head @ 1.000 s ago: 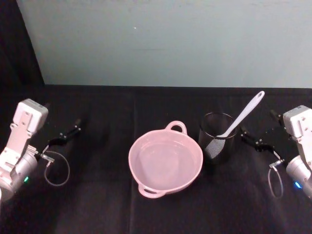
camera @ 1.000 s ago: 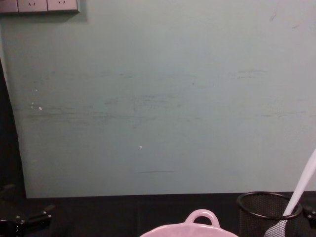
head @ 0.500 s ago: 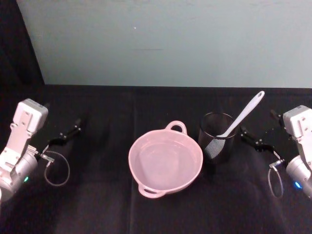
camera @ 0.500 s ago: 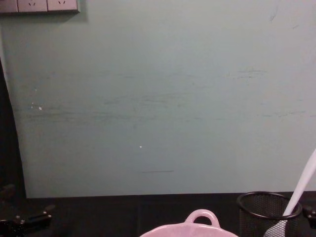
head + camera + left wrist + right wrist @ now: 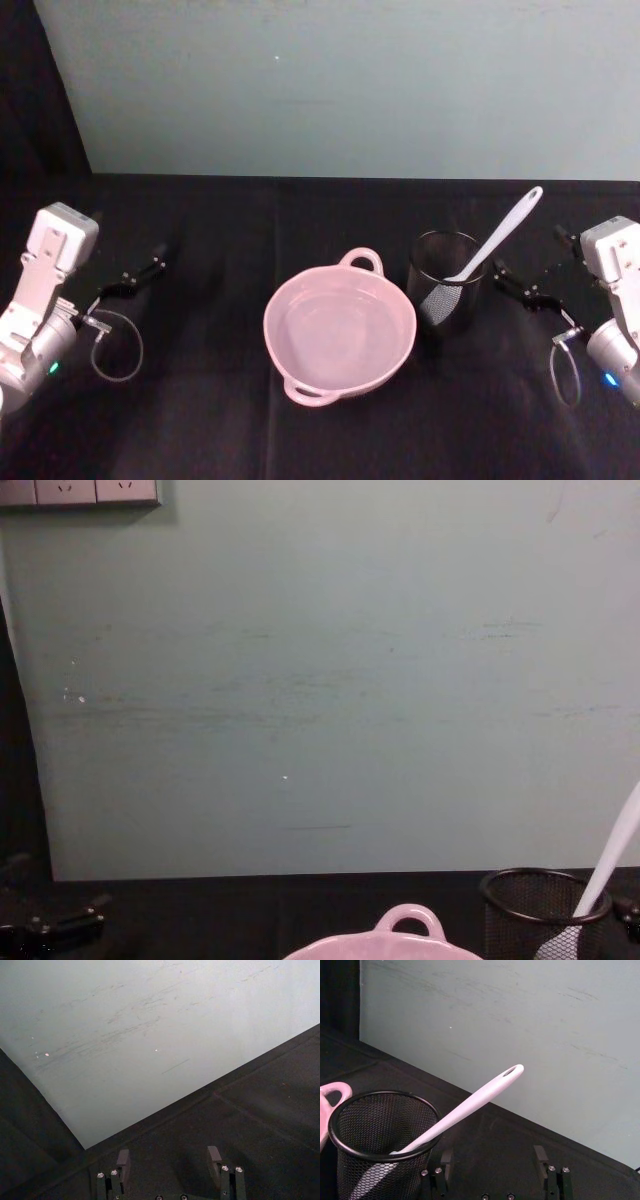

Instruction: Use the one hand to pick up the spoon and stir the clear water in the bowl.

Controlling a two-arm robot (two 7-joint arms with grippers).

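The pale pink bowl [image 5: 340, 330] sits mid-table with clear water in it; its loop handle [image 5: 408, 920] pokes up in the chest view. The white spoon [image 5: 497, 238] leans head-down in a black mesh cup [image 5: 446, 280] just right of the bowl, its holed handle end up and to the right [image 5: 470, 1110]. My right gripper [image 5: 525, 275] hovers open just right of the cup, its two fingers [image 5: 540, 1156] apart with nothing between them. My left gripper [image 5: 135, 278] stays far left, open and holding nothing, its fingers [image 5: 123, 1160] spread over the black cloth.
Black cloth [image 5: 200, 400] covers the table, and a pale green wall panel [image 5: 340, 90] stands along its back edge. The mesh cup [image 5: 380, 1135] stands close in front of the right gripper. Cable loops hang at both wrists.
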